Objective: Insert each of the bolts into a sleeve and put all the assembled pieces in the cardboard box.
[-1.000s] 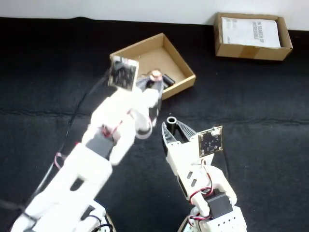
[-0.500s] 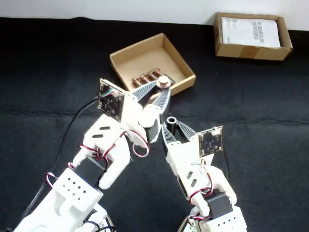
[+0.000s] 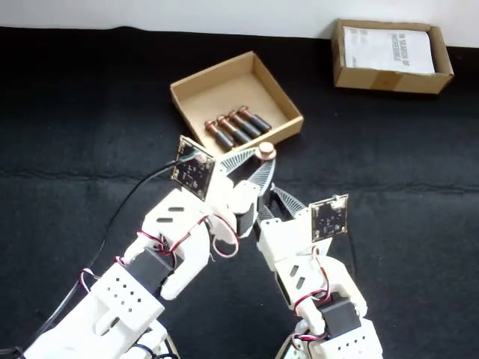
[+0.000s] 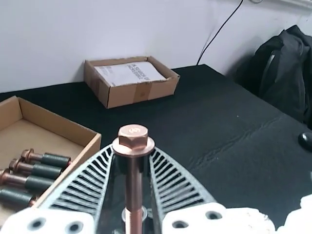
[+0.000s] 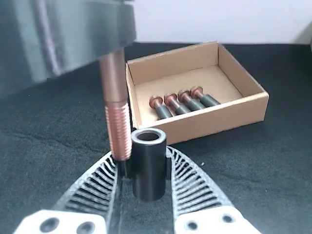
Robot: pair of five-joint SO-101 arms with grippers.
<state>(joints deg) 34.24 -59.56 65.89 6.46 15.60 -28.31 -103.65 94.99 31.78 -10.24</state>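
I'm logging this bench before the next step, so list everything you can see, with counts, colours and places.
Box: 1, brown, open, on the table beyond the grippers.
Assembled pieces: 4, copper bolts in black sleeves, side by side in the box.
Second box: 1, brown, far corner of the table, holds the paper.
Paper: white, printed, in the second box.
Bolt: 1, copper, upright, beside the sleeve, not in it.
Sleeve: 1, black, upright.
Table: 1, black cover.
Bag or garment: 1, black, past the table.
Left gripper: white, black fingers, shut on the bolt.
Right gripper: same colours, shut on the sleeve.
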